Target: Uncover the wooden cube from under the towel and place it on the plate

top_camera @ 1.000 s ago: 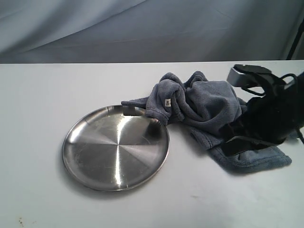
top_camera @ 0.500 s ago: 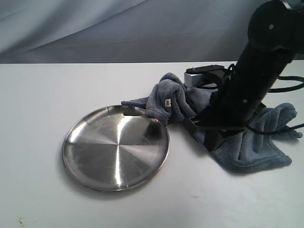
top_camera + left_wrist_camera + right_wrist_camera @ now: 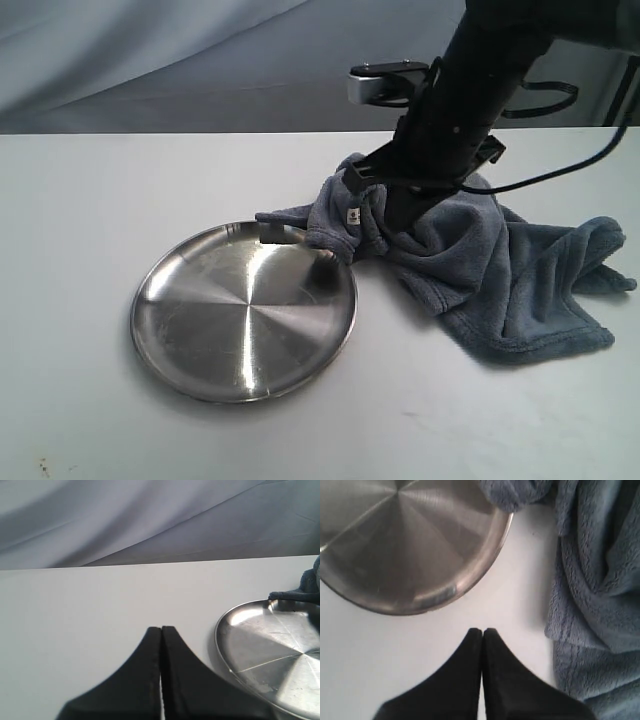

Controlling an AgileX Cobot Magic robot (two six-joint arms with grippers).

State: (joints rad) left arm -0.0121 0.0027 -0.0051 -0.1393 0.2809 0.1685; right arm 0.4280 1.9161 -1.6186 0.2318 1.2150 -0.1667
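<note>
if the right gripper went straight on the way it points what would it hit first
Probably the bare table, in the strip between the plate and the towel, where the right gripper, jaws shut, aims. The plate's rim lies just beyond, and depth is unclear.

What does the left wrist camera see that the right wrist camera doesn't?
Only the left wrist view shows the draped grey backdrop cloth and the black left gripper, shut. Only the right wrist view shows the black right gripper, shut, and the big folds of the fluffy grey-blue towel. Both show the round shiny steel plate, at least a bit of that towel, and the white table.
</note>
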